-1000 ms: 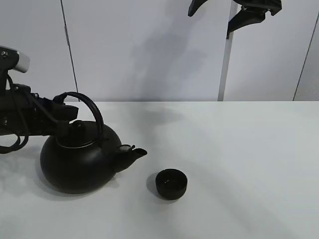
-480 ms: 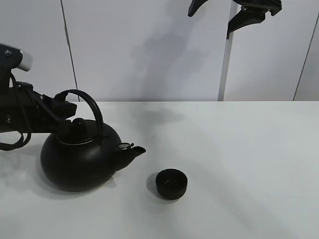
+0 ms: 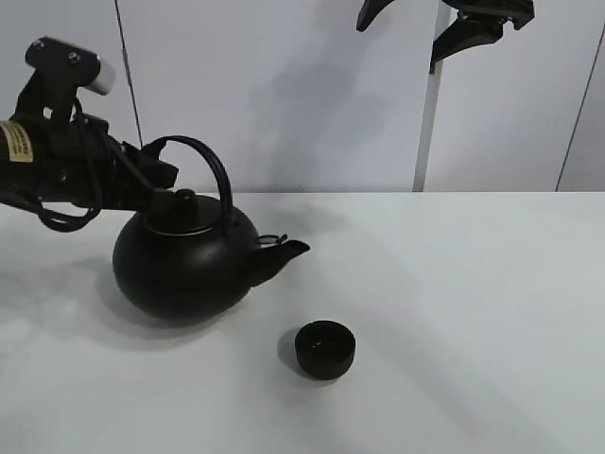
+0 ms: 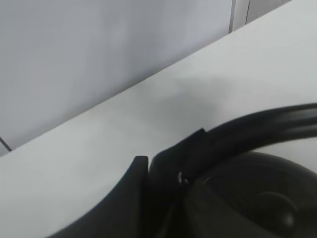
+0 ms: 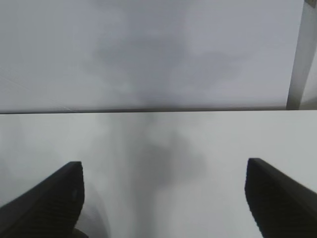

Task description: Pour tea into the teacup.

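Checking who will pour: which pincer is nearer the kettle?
Left. The left pincer is shut on the kettle; the right pincer hangs open high above the table, to its right.

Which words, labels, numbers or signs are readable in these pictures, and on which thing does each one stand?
On the yellow sticker on the black left robot arm: dark printing, too small and blurred to read.
On the big round black kettle: no text visible.
On the small round black teacup: no text visible.
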### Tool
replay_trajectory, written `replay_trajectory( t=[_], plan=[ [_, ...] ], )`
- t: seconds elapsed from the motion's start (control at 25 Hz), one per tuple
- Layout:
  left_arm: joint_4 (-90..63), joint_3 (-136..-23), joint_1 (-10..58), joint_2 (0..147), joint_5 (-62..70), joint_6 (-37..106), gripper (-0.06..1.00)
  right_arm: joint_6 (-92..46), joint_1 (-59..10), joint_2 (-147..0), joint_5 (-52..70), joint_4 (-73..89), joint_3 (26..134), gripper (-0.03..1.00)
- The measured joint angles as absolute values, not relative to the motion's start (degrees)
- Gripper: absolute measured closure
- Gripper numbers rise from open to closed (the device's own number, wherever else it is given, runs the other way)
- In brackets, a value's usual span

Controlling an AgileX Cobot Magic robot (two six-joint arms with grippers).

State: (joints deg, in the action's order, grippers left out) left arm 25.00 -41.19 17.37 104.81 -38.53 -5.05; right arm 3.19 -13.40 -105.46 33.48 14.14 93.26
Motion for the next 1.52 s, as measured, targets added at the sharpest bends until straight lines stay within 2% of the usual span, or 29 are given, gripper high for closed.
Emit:
replay_trajectory(
  t=[0.36,1.52],
  plan=[
    [24.92,-43.98,20.26,104.32,-35.70,-2.79,0.84,3.19,-13.40,-105.46,33.47,14.14,93.26,0.36],
    [20.54,-44.11,22.61,104.32,-32.63,7.58,0.84,3.19,-13.40,-105.46,33.47,14.14,93.26,0.36]
  ],
)
